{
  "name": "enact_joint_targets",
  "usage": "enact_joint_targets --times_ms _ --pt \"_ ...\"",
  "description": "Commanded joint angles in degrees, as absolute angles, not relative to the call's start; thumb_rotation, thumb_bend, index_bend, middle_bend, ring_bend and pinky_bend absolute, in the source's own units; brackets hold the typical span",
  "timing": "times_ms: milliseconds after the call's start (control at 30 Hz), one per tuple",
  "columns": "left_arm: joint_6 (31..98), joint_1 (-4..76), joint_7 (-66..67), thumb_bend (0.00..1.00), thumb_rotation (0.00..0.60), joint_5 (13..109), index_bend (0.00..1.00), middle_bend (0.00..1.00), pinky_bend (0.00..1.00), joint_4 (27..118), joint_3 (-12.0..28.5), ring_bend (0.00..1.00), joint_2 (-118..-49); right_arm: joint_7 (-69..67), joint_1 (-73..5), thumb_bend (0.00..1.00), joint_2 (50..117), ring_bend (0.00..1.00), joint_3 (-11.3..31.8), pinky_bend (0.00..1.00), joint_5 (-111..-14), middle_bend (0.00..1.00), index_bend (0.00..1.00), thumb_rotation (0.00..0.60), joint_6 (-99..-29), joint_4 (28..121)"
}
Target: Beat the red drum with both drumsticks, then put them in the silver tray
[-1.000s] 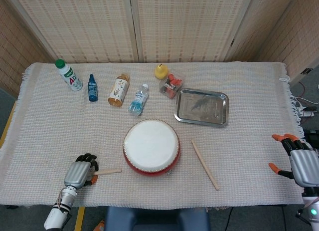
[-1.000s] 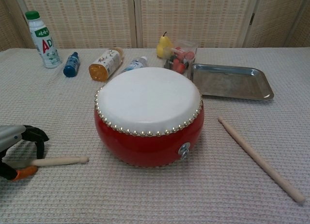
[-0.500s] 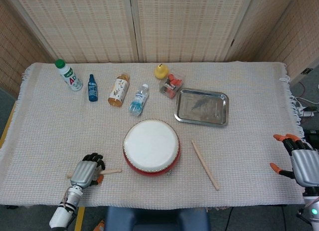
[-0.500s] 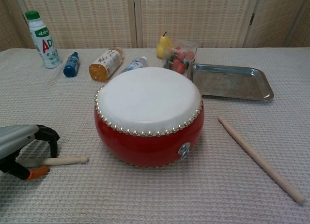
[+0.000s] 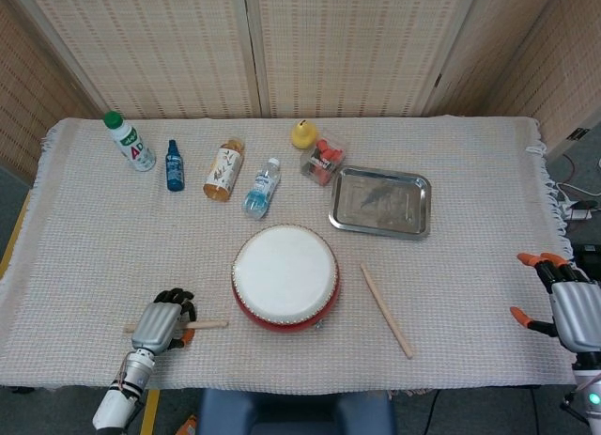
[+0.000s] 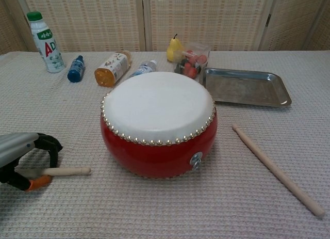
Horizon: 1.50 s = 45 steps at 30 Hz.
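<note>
Plastic bottles (image 5: pixel 172 165) (four) line tray's (image 5: pixel 380 203) left.

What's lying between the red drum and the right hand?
One loose drumstick on the cloth, between red drum and right hand; otherwise bare, per head view.

Left hand (image 6: pixel 23 159) cut by chest frame edge; hides drumstick (image 6: pixel 67 171) butt.

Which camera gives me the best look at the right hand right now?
Head view: the right hand shows at the table's right edge, fingers spread, holding nothing, well clear of the right drumstick. The chest view doesn't show it at all.
</note>
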<state>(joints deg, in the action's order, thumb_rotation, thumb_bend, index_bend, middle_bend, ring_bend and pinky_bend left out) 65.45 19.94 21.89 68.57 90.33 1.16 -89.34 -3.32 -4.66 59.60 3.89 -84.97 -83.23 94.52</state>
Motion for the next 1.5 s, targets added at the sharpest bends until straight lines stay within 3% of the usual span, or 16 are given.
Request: enact_joint_targets --times_ms 33,333,733,1167,1500 --pt "69.9 17.5 12.0 0.39 0.600 73.4 0.56 0.27 0.17 90.9 1.4 0.12 -87.2 -3.3 -4.7 0.08 59.5 0.17 3.9 0.31 -85.0 0.27 0.24 0.600 -83.2 94.6" --pt "75.6 13.6 -23.0 0.43 0.600 81.2 0.59 0.32 0.20 89.7 3.4 0.17 -81.0 -2.8 -5.2 0.08 59.7 0.17 3.9 0.31 -85.3 0.27 0.24 0.600 -82.6 95.0" --pt "73.5 13.3 -62.4 0.46 0.600 85.3 0.59 0.35 0.29 79.0 3.0 0.21 -79.0 -2.7 -5.4 0.08 59.1 0.17 4.4 0.31 -85.0 0.27 0.23 0.600 -82.9 96.6" --pt "69.5 15.5 -91.8 0.47 0.600 87.8 0.56 0.38 0.35 67.1 1.3 0.26 -81.9 0.0 -5.4 0.08 56.8 0.17 5.6 0.31 -84.2 0.27 0.23 0.600 -84.0 99.8" --pt "69.4 16.8 -104.8 0.50 0.600 89.5 0.49 0.44 0.45 61.4 0.3 0.39 -84.1 0.0 -5.1 0.08 56.7 0.17 5.6 0.31 -83.6 0.26 0.23 0.600 -84.1 100.0"
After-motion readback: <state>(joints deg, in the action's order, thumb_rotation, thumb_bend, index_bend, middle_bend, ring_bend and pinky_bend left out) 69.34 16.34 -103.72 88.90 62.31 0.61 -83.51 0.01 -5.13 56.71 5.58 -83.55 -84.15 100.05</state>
